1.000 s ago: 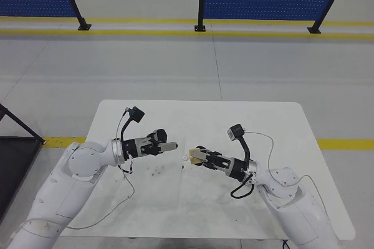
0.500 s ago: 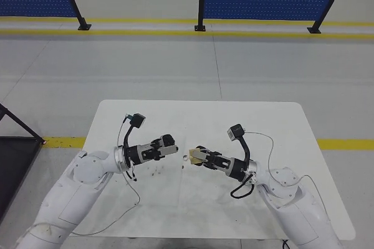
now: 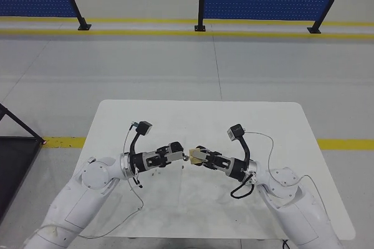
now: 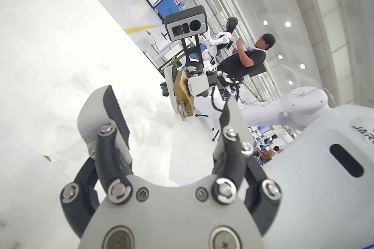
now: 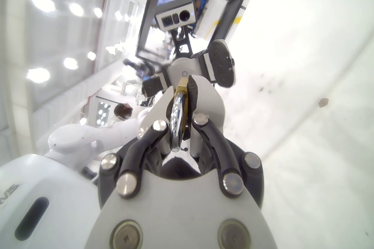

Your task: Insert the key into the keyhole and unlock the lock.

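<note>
A brass padlock [image 3: 192, 154] is held above the white table [image 3: 255, 121] with my right gripper [image 3: 198, 156] shut on it. In the right wrist view its silver shackle [image 5: 177, 116] points back toward the wrist, and the brass body [image 5: 181, 85] sits between the pads. A silver key [image 4: 183, 113] sticks out of the end of the padlock [image 4: 181, 88] that faces the left gripper. My left gripper [image 3: 177, 150] is open just left of the lock, level with it. Its two fingertips frame the key from a short distance, with nothing between them [image 4: 168, 95].
A black metal frame [image 3: 6, 121] stands off the table's left side. Small dark specks [image 3: 154, 169] mark the tabletop under the left arm. A yellow floor line [image 3: 352, 144] runs past the table on both sides.
My left arm has swung right across the table, bringing its open gripper close to the lock and key. The right arm and padlock have held still.
</note>
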